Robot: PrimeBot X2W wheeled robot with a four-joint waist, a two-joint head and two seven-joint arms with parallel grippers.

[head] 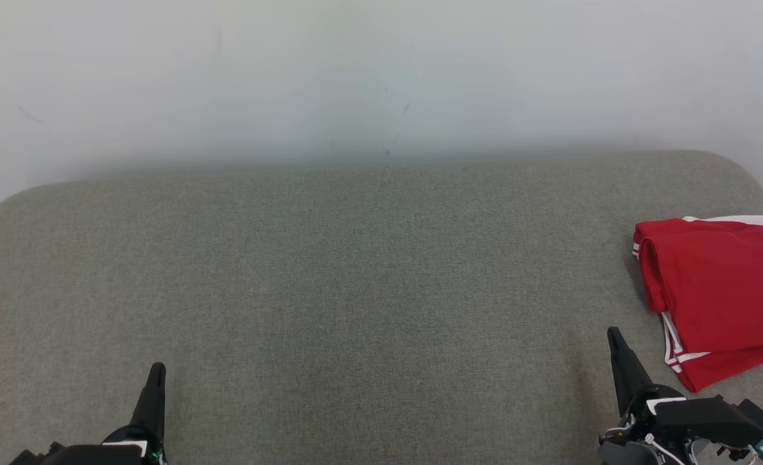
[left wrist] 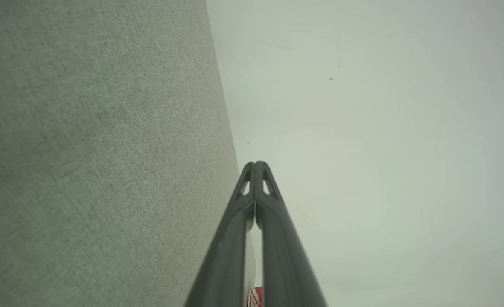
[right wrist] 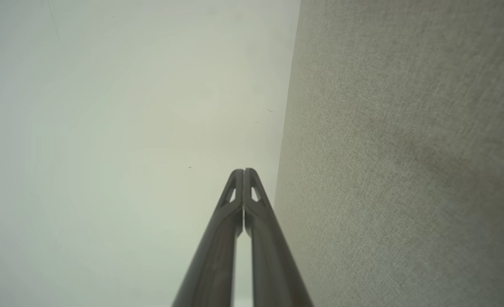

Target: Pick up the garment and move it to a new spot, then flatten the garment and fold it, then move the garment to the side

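1 red garment [head: 717, 290], partly off-frame right

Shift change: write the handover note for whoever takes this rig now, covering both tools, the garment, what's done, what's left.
Left tool: shut, empty, at the near left of the grey surface.
Right tool: shut, empty, near right, apart from the garment.
Garment: red with white stripes, lying folded at the right side, partly past the picture's edge.
Done: folded and set aside, it seems.
To do: nothing evident; check the unseen part.
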